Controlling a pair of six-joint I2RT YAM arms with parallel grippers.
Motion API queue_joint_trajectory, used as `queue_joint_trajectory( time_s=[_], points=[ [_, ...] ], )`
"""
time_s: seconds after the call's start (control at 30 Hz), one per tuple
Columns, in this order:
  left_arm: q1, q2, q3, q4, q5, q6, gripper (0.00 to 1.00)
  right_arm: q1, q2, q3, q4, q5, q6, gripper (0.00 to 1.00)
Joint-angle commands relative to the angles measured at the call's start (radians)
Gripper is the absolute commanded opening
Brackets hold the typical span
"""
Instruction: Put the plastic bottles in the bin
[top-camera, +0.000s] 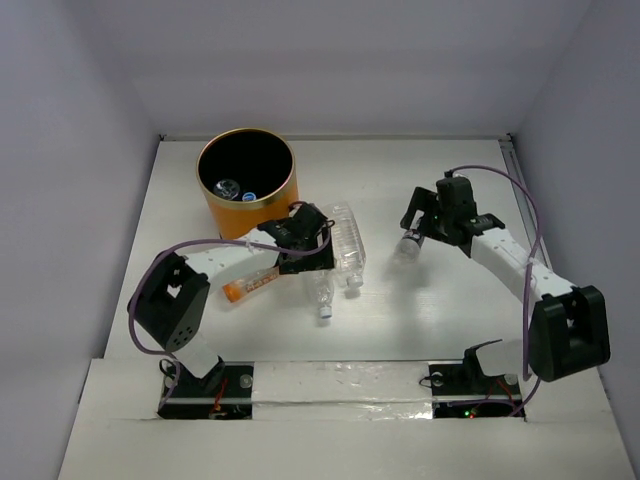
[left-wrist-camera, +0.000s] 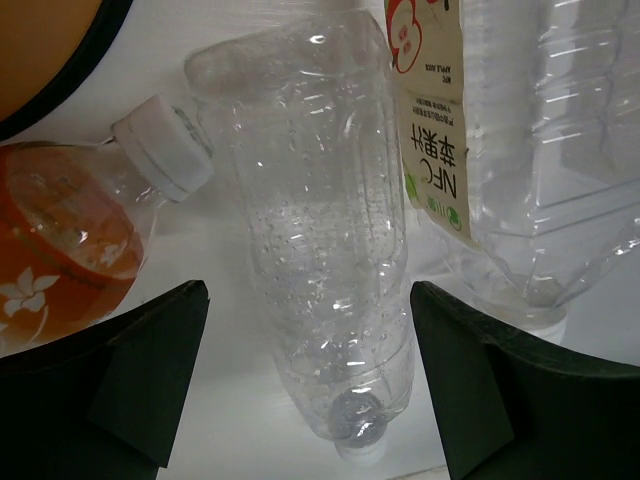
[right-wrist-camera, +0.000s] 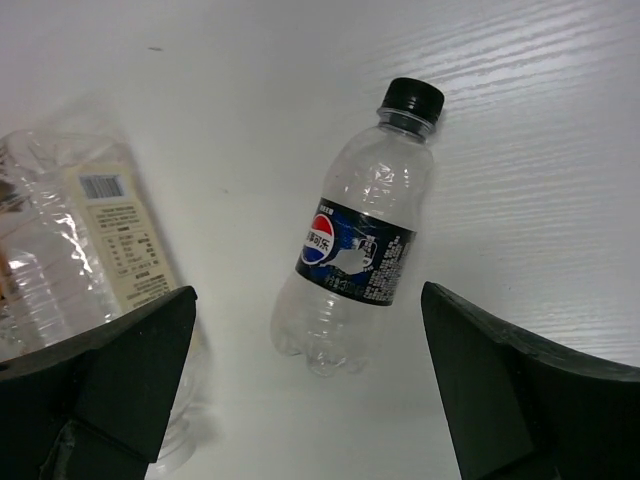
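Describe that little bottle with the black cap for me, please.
The black-capped bottle is small, clear plastic and looks empty. It has a black screw cap and a dark label with a round red, white and blue logo. It lies on its side on the white table, touching no other bottle. The right gripper hangs open over it, not touching.

top cam overhead; wrist cams close, facing table (top-camera: 450, 310).

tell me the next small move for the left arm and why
Probably lower a little and close: the open left fingers straddle the clear bottle lying on the table, so a grip looks lined up.
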Motion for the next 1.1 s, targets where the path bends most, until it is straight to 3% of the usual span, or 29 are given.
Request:
queue_joint_trajectory(
  time_s=[0.0, 0.17, 0.4, 0.63, 0.67, 0.83, 1.07],
  points=[
    [0.001, 0.012, 0.002, 0.041, -0.021, 0.016, 0.81, -0.007, 0.029, 0.006, 0.008, -0.022, -0.027, 1.0],
    [0.001, 0.044, -0.013, 0.076, -0.012, 0.025, 0.8, -0.018, 0.111, 0.0, 0.028, -0.056, -0.033, 0.98],
    [-0.008, 0.05, -0.061, 0.125, 0.037, 0.016, 0.7, -0.029, 0.211, 0.021, 0.034, -0.053, -0.024, 0.9],
    [-0.008, -0.023, -0.14, 0.134, 0.056, -0.001, 0.57, -0.047, 0.245, 0.056, -0.006, -0.082, -0.05, 0.73],
    [-0.017, -0.034, -0.145, 0.128, 0.054, -0.003, 0.56, -0.047, 0.247, 0.06, -0.009, -0.083, -0.053, 0.64],
    [-0.037, -0.176, -0.124, 0.046, 0.068, 0.002, 0.52, -0.047, 0.186, 0.011, 0.006, -0.082, -0.041, 0.48],
    [-0.049, -0.405, 0.092, -0.131, 0.048, 0.048, 0.51, -0.047, 0.011, 0.012, -0.015, -0.08, -0.044, 0.48]
  ],
)
